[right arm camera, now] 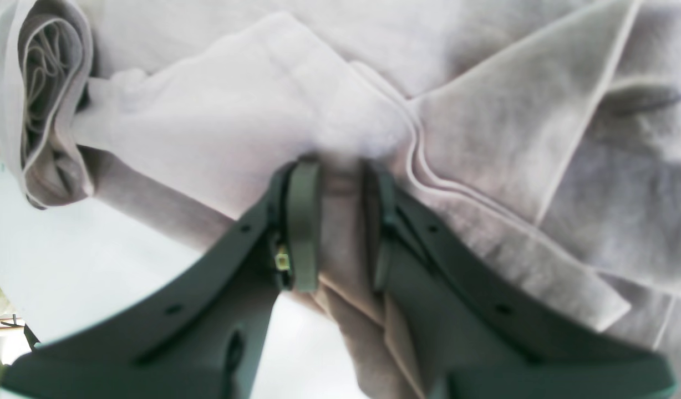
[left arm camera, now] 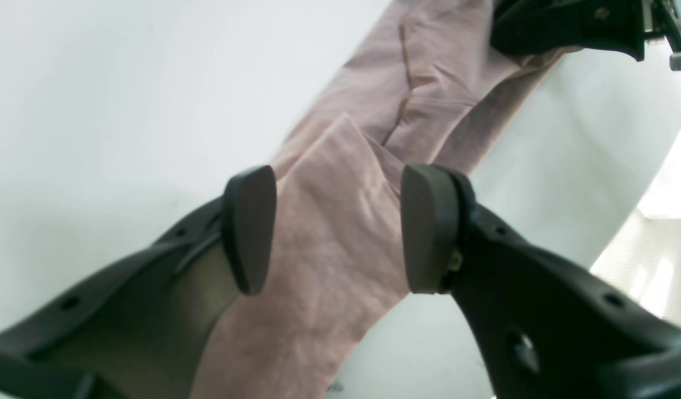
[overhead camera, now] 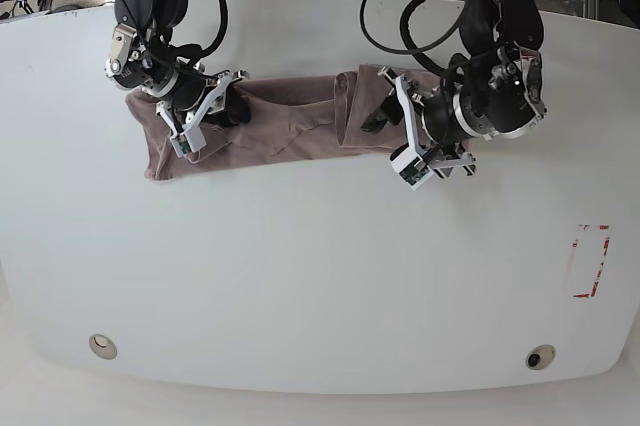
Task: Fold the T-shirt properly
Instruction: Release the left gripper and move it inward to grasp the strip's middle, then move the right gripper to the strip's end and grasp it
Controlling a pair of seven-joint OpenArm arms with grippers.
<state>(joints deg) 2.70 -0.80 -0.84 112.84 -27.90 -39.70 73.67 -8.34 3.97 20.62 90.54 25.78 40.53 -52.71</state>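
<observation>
Dusty mauve-pink soft cotton T-shirt (overhead camera: 270,126) lies on the white round-cornered surface (overhead camera: 320,276) as a long narrow band, wrinkled, running between the two arms near the far edge. Judging by that shape, the lengthwise folds look done; folding the band end to end and squaring it up is left. Right gripper (right arm camera: 340,221) pinches a bunch of cloth at one end of the band, jaws close on the fabric. Left gripper (left arm camera: 335,227) hangs spread wide above the other end, nothing held, cloth visible between the pads. Edges uneven, several loose flaps showing.
</observation>
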